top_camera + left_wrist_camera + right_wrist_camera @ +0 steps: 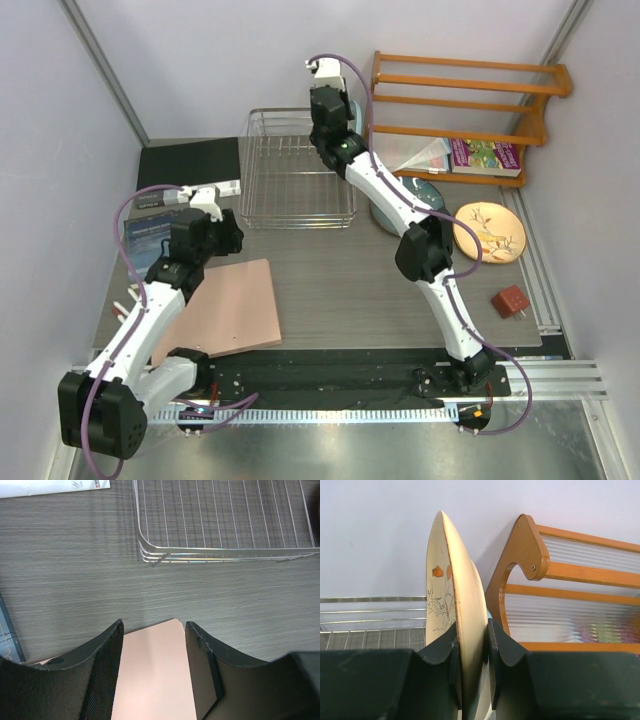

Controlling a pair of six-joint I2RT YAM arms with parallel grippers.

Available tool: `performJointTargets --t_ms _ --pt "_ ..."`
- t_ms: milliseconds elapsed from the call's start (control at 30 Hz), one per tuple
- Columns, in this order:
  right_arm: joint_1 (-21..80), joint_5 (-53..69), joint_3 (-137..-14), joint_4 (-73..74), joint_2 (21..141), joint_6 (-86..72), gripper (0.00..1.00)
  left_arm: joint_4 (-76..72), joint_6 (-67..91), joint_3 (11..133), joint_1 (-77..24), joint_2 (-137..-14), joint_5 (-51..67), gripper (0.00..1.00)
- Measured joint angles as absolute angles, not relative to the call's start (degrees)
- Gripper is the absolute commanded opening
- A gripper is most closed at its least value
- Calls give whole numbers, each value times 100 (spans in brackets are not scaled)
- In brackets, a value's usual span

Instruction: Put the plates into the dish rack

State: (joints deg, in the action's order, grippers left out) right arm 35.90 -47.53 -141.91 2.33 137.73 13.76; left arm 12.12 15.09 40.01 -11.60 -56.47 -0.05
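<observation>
Closest to my right wrist camera are the two black fingers [451,652] of my right pincer [472,641], clenched on the rim of the yellow plate [455,580]. It stands upright on edge between them. Its face, with orange marks and a fine line drawing, is turned to my left.

From the biggest thing down: the grey wood-grain table [350,290] carries everything. At its far side, in the middle, sits the dish rack [300,180], a silver wire basket with no plate in it that I can see. My right arm reaches over its far right corner. Whether the plate touches the wires I cannot tell; rack bars show behind it on the left in the wrist view. Just right of the rack stands the orange wooden shelf [460,100], with books [485,157] on its bottom level. A black mat [190,160] lies left of the rack, and a pink board [225,305] lies nearer, on the left.

My left pincer [154,630] hangs released and empty above a corner of that board, well short of the rack.

Two more plates lie flat, right of the rack: the teal plate [418,192], partly hidden by my right arm, and the branch plate [489,232] beside it. A small red block [511,301] sits nearer, toward the right edge.
</observation>
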Motion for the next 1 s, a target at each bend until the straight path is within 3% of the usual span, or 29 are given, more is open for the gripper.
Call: performJointTargets --t_ms 1000 --pt "3323 -4482 -14055 432 14481 1219 1 1092 1634 3981 -1149 -5883 104 54"
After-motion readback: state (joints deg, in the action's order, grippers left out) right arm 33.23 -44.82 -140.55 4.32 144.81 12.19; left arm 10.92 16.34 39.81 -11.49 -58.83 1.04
